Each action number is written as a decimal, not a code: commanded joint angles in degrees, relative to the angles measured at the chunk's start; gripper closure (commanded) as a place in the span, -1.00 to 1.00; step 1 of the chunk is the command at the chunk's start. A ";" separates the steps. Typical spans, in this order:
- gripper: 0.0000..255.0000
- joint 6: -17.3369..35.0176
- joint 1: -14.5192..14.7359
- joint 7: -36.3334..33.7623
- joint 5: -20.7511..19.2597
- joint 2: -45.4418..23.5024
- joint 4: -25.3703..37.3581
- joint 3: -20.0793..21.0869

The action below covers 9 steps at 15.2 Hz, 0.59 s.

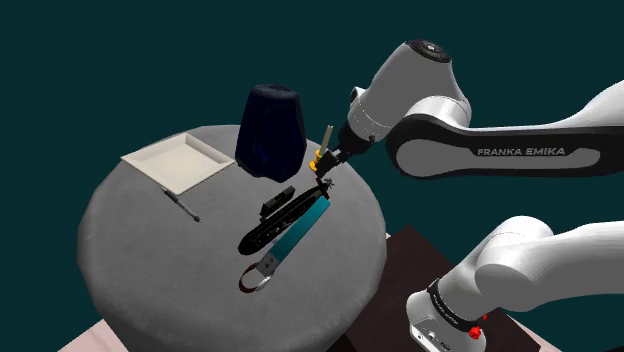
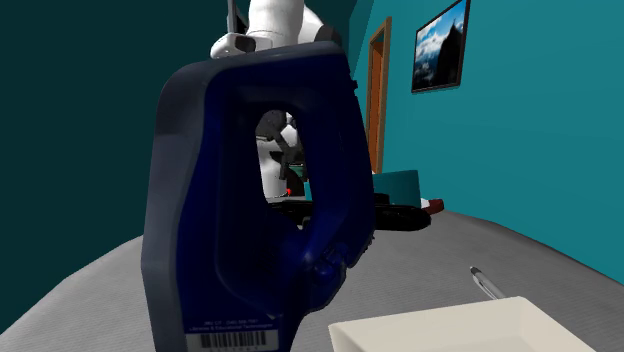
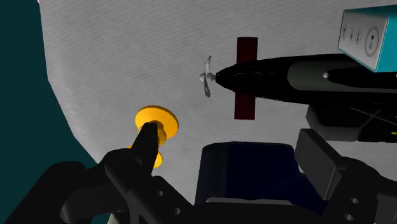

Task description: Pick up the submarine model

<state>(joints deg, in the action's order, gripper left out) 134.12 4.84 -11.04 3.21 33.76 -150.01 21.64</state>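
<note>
Dark blue container (image 2: 210,200) fills the second exterior view's foreground. It stands upright on the round grey tabletop (image 1: 150,260).

Status:
- Submarine model (image 1: 280,218), black hull, lies flat near the tabletop's middle. A teal box with a ring (image 1: 300,232) lies alongside it, touching or nearly so.
- My end effector (image 3: 228,132) is spread and holds nothing. It hangs just off the sub's tail end, near the container.
- Wrist view: the propeller (image 3: 205,77) and dark red fins (image 3: 247,76) sit ahead of my fingers, and the hull is not between them.
- A yellow spool (image 3: 157,121) sits right at one fingertip. Can't tell if they touch.

Progress, my read: approach only, no grasp and no lift. Left to do: shift over the hull, line my fingers across its narrow width, descend, pinch, raise. Watch the teal box and the spool, since both could get caught.
</note>
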 commanded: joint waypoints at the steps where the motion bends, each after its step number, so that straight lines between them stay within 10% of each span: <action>1: -1.00 4.32 -0.74 -2.48 -1.22 -2.13 0.38 2.61; 9: -1.00 11.12 -1.75 -4.25 -2.13 -5.30 -3.31 4.52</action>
<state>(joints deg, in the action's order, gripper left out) 144.57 3.24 -15.08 1.22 28.84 -153.06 25.93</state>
